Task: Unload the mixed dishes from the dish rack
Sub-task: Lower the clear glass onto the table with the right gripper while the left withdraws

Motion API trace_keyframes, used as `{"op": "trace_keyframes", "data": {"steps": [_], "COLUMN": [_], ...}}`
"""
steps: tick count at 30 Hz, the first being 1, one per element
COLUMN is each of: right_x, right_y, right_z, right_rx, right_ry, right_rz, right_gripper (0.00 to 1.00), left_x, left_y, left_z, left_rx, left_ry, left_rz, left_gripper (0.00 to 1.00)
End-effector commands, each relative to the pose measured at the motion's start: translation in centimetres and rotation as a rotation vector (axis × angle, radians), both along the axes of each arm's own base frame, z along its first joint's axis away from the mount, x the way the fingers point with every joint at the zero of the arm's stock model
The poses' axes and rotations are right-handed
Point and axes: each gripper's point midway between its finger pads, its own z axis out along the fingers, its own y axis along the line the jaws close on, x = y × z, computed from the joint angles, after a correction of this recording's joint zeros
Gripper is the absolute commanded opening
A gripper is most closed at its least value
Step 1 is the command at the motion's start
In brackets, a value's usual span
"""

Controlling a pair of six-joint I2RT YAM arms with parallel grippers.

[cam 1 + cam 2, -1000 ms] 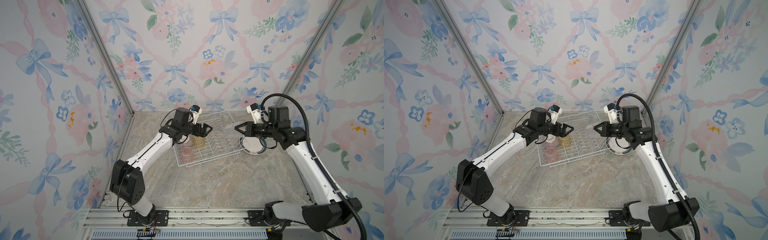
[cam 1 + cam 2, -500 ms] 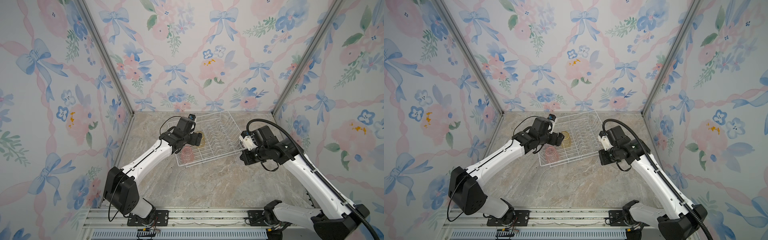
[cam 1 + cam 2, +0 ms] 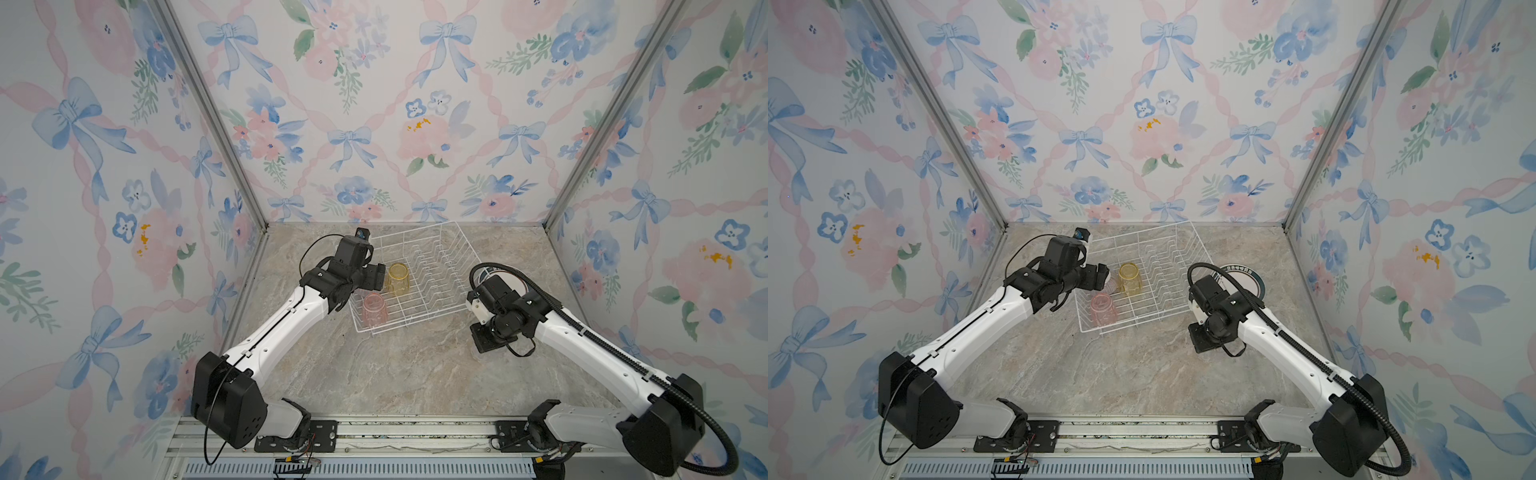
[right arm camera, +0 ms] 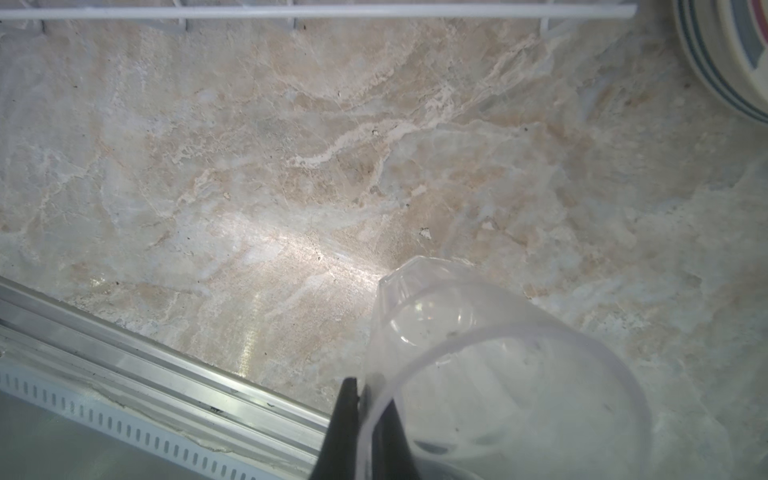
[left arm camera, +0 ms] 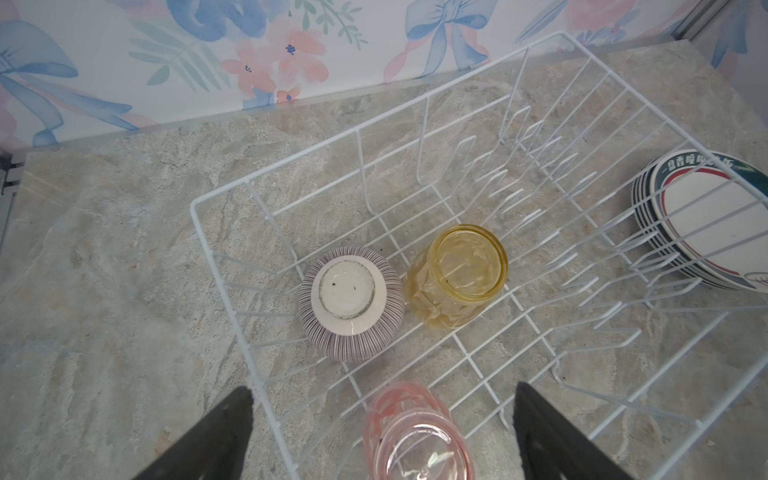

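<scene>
The white wire dish rack stands at the back of the marble table. In it are an upside-down yellow tumbler, an upside-down pink tumbler and an overturned striped bowl. My left gripper hangs open above the rack's left end, its fingers either side of the pink tumbler and apart from it. My right gripper is shut on the rim of a clear tumbler, low over the table to the right of the rack's near corner.
A stack of dark-rimmed plates lies on the table just right of the rack, partly behind my right arm. The table's metal front rail runs close to the clear tumbler. Flowered walls close in three sides.
My right arm has carried the clear tumbler from above the rack down toward the table's front. My left gripper has dropped lower over the rack's left end.
</scene>
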Motion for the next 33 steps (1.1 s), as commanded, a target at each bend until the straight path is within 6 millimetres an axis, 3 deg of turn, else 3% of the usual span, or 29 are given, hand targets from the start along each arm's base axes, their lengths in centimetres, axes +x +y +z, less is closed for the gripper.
{"op": "trace_keyframes", "data": {"steps": [1, 10, 21, 25, 33], "right_x": [2.1, 4.4, 4.8, 4.7, 4.6], "right_y": [1.2, 2.4, 3.0, 3.1, 3.0], "right_z": [-0.1, -1.9, -3.7, -3.9, -2.9], "right_rx": [0.008, -0.028, -0.037, -0.037, -0.031], "right_ry": [-0.056, -0.056, -0.023, -0.014, -0.033], "right_rz": [0.009, 0.022, 0.028, 0.034, 0.034], "right_gripper": [0.00, 0.00, 0.00, 0.07, 0.32], "left_x": [-0.8, -2.1, -2.2, -2.0, -1.5], "left_y": [2.5, 5.0, 4.6, 3.8, 2.2], "left_z": [-0.4, -0.4, -0.7, -0.8, -0.7], "left_rx": [0.019, -0.010, -0.034, -0.046, -0.051], "left_ry": [0.019, 0.018, 0.042, 0.063, 0.074], "left_rz": [0.080, 0.132, 0.105, 0.075, 0.029], "left_gripper": [0.93, 0.93, 0.93, 0.92, 0.92]}}
